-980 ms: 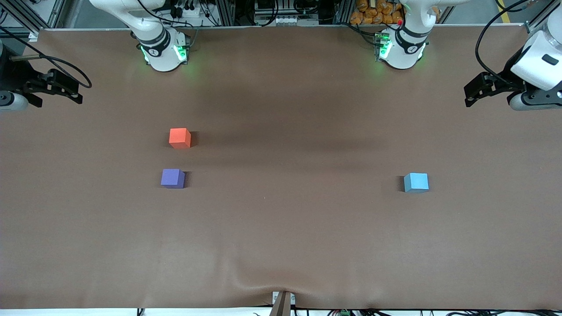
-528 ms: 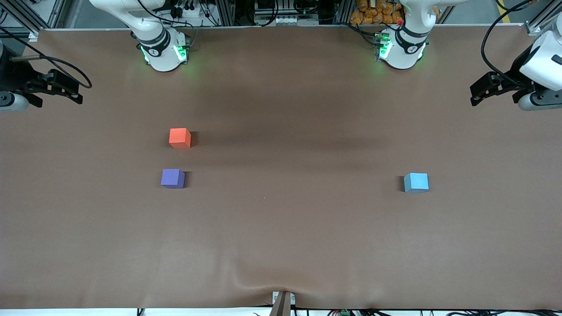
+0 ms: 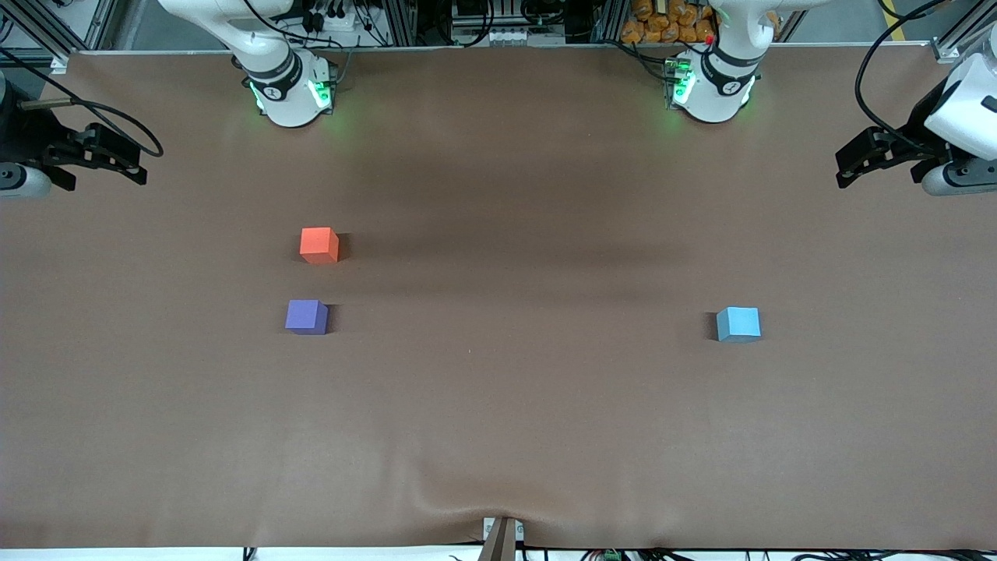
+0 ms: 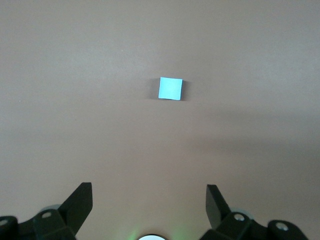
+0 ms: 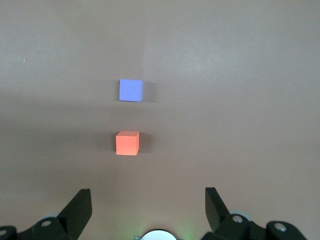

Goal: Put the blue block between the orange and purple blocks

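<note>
On the brown table (image 3: 498,405), toward the left arm's end, you have the blue block (image 3: 738,324) sitting alone, flat on one face, well apart from the other two. Orange block (image 3: 318,245) and purple block (image 3: 306,317) sit toward the right arm's end, purple nearer the front camera, with a bare gap between them that looks about wide enough for one more cube.

Left gripper (image 3: 857,160) hangs over the table edge at its own end, fingers spread wide, nothing held; its wrist view shows the blue block (image 4: 170,88) ahead and untouched. Right gripper (image 3: 109,152) waits over its own end's edge, fingers likewise wide and empty, with both target blocks in its wrist view.

Handling judgement: the blue block looks like a light, matte, rigid cube, so it should not slip or crush. Take it from above on two parallel side faces, fingers centred and square to the faces. Mind the tight gap on placement; a skewed grip could nudge orange or purple.
</note>
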